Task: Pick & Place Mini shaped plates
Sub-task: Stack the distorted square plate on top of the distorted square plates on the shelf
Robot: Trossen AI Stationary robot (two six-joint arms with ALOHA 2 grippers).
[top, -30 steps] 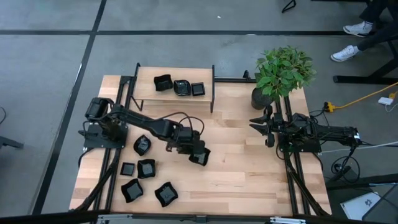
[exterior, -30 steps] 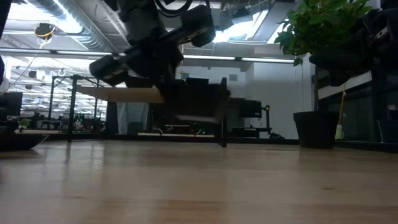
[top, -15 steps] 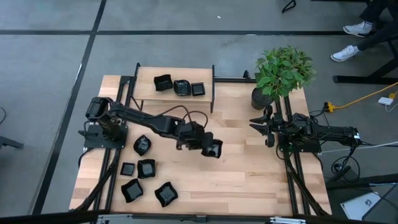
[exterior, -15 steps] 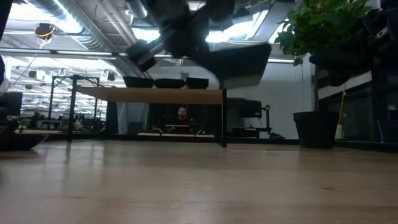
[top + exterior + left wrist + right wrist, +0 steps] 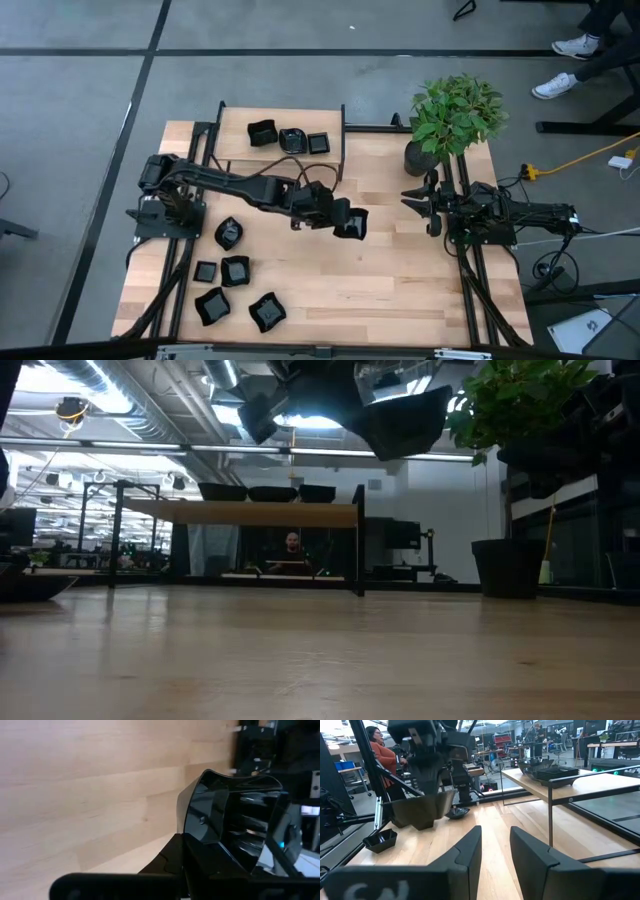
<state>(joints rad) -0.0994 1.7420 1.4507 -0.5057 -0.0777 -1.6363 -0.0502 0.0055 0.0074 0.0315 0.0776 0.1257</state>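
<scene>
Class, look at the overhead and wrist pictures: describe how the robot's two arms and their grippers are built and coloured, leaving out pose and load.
Both are slim, dark, jointed arms with black housings. Loose black cables loop along the left arm and trail behind the right arm. The left gripper is compact and black. The right gripper ends in two flat, matte black fingers with angled tips; pale lettering marks its body.

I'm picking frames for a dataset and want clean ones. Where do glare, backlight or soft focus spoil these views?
Low view: the held plate and left gripper are dark silhouettes against bright ceiling lights, and the near tabletop looks soft. Left wrist view: white reflections streak the plate's glossy inside. High view: evenly lit, the plant sharp. Right wrist view: the right gripper's fingers are soft.
</scene>
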